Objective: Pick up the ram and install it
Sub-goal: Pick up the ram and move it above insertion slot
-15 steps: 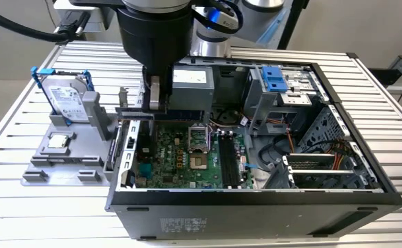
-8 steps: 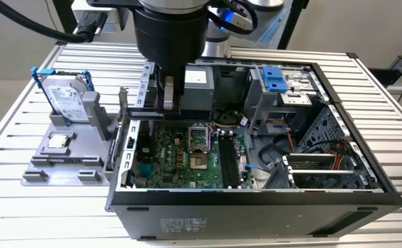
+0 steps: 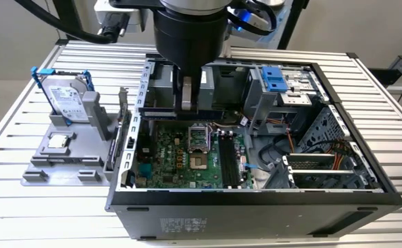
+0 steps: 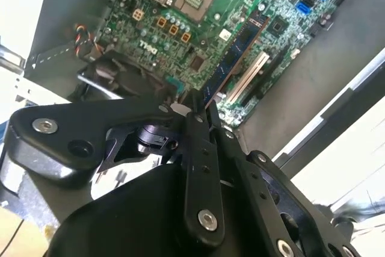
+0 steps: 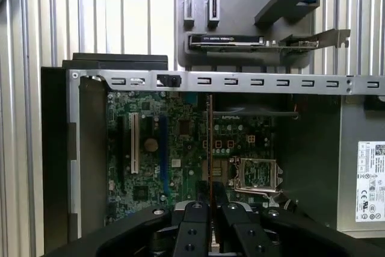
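Observation:
My gripper [image 3: 190,98] hangs over the back part of the open computer case [image 3: 256,199], shut on the ram [image 3: 218,112]. The ram is a long, thin, dark blue stick, held level above the green motherboard [image 3: 173,160]. In the second wrist view the ram [image 4: 240,46] sticks out from between the gripper [image 4: 195,105] fingers, over the board. The first wrist view shows the ram [image 5: 209,142] edge-on, running straight out from the gripper [image 5: 210,206]. The black memory slots [image 3: 226,160] lie beside the processor socket [image 3: 198,142], towards the exterior view's right of the gripper.
On the exterior view's left stands a grey fixture [image 3: 63,165]. It carries a hard drive [image 3: 66,101] in a blue-tabbed bracket, a small silver chip [image 3: 60,140] and an upright card [image 5: 240,41]. A drive cage with a blue latch [image 3: 281,77] and cables [image 3: 304,150] crowd the case's right side.

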`<state>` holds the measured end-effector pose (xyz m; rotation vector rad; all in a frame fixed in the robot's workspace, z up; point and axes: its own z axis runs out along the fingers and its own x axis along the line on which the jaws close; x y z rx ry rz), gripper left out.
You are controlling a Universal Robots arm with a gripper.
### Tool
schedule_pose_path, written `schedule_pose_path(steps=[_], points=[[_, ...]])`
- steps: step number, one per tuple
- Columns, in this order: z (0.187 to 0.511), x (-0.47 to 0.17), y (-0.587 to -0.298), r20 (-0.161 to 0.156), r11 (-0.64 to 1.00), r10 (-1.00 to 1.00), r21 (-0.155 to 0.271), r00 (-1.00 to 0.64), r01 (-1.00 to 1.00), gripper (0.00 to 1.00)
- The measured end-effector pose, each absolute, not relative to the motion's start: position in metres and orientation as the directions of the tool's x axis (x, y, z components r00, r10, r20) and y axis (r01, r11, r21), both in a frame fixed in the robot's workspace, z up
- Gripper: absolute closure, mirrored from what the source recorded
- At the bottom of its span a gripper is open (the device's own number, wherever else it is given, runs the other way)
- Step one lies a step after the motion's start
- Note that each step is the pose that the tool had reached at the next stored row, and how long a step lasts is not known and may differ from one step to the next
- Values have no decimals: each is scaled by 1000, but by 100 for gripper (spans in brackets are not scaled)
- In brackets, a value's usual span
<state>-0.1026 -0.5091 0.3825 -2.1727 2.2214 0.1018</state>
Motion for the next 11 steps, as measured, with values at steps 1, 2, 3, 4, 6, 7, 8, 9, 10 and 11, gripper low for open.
schedule_pose_path(steps=[1,2,3,4,6,7,8,9,10,11], points=[[383,-100,-509,-69,21,-997,24,-23,-999,100],[382,-98,-509,-69,21,-997,24,-23,-999,100],[382,-95,-509,-69,21,-997,24,-23,-999,100],[382,-93,-509,-69,21,-997,24,-23,-999,100],[382,-88,-509,-69,21,-997,24,-23,-999,100],[382,-86,-509,-69,21,-997,24,-23,-999,100],[382,-84,-509,-69,21,-997,24,-23,-999,100],[382,-81,-509,-69,21,-997,24,-23,-999,100],[382,-79,-509,-69,21,-997,24,-23,-999,100],[383,-77,-509,-69,21,-997,24,-23,-999,100]])
